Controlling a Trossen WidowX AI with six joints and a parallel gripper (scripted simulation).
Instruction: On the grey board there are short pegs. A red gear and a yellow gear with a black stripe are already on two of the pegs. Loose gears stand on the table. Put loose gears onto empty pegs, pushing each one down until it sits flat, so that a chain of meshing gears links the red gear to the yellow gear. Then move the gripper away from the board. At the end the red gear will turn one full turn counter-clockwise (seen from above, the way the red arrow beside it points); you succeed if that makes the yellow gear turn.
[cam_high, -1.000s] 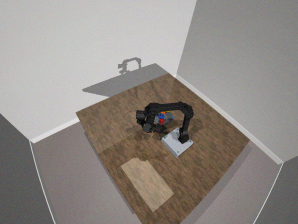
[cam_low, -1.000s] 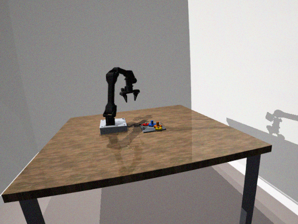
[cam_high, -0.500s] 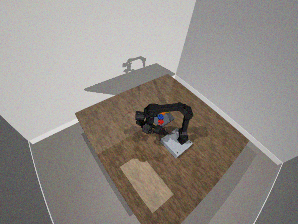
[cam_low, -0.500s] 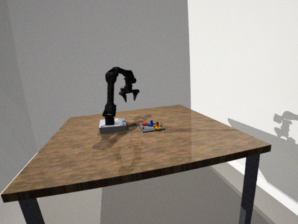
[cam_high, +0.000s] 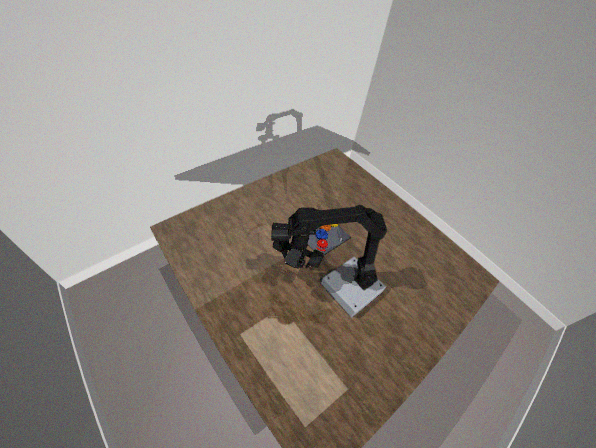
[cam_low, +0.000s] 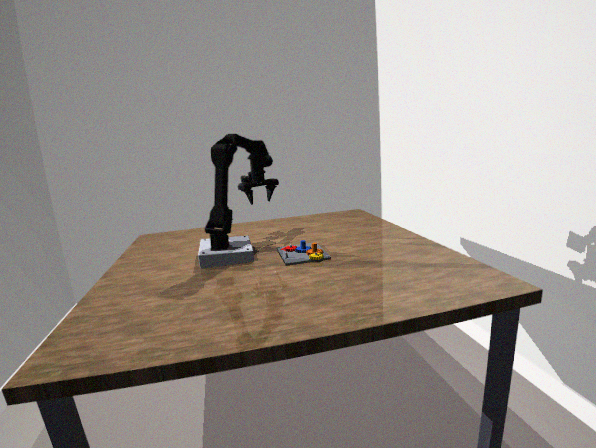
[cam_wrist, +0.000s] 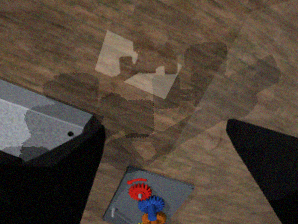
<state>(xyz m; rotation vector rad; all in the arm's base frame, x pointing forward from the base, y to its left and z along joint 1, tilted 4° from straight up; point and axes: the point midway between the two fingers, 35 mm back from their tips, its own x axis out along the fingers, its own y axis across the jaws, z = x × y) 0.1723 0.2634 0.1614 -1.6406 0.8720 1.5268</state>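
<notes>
The grey board (cam_high: 341, 243) (cam_low: 296, 258) (cam_wrist: 172, 192) lies on the table beside the arm's base. On it, in a row, are the red gear (cam_high: 322, 244) (cam_low: 290, 248) (cam_wrist: 140, 191), a blue gear (cam_high: 321, 234) (cam_low: 303, 246) (cam_wrist: 151, 203), an orange gear (cam_high: 326, 228) (cam_low: 314, 249) (cam_wrist: 156, 221) and the yellow gear (cam_high: 335, 225) (cam_low: 316, 257). Neighbouring gears look close together; whether their teeth mesh is too small to tell. An empty peg (cam_wrist: 113, 212) stands on the board. My gripper (cam_low: 260, 202) (cam_wrist: 166, 127) is open and empty, high above the table, away from the board.
The arm's pale base block (cam_high: 353, 295) (cam_low: 226, 257) (cam_wrist: 35, 125) stands near the board, and shows at the left of the wrist view. The wooden table (cam_high: 415, 310) (cam_low: 200, 330) carries shadows of the arm. No loose gears show on the table.
</notes>
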